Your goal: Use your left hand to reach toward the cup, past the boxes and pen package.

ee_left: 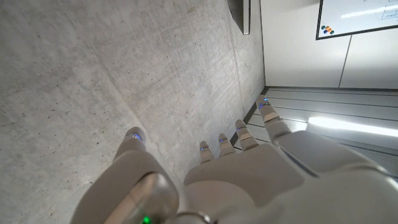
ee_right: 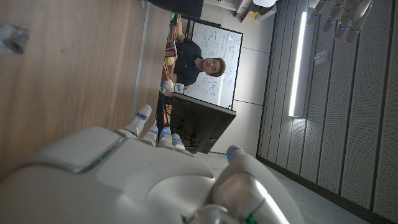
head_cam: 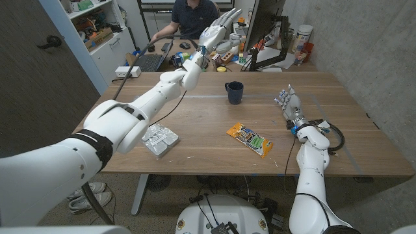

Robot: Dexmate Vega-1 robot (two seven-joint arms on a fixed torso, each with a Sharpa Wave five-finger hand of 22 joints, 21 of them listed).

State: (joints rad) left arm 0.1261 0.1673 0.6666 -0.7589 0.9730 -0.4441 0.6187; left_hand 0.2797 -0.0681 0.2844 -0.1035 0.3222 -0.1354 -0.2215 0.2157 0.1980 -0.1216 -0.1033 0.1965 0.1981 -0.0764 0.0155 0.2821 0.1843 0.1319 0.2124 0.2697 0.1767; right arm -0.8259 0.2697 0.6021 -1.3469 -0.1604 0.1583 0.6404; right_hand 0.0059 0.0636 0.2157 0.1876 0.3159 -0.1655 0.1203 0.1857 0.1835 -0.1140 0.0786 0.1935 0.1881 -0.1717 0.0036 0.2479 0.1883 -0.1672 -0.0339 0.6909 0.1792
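Stretching across most of the scene is a wooden table (head_cam: 208,114), carrying some of the loose items. Reaching diagonally over it from the near left corner is the robot's white left arm (head_cam: 140,107), extending high above the far edge, and its left hand (head_cam: 218,29) is hovering in the air beyond that far edge with its fingers spread apart and nothing in them; in the left wrist view the fingertips (ee_left: 267,107) are fanning out against a grey concrete wall. Hovering near the right edge is the right hand (head_cam: 288,102), above the wood with its fingers apart and pointing toward the far edge, gripping nothing. Sitting behind the table at a second desk is a person (head_cam: 194,16) in a dark shirt. Lying near the front left corner, just beside the left arm's upper part, is a silvery blister package (head_cam: 160,140). Lying toward the front edge, a little right of centre, is an orange and yellow pen package (head_cam: 250,139), set at a slant. Standing upright near the far edge, about mid-width, is the dark blue cup (head_cam: 234,91), well apart from both hands, with its handle facing the left edge.
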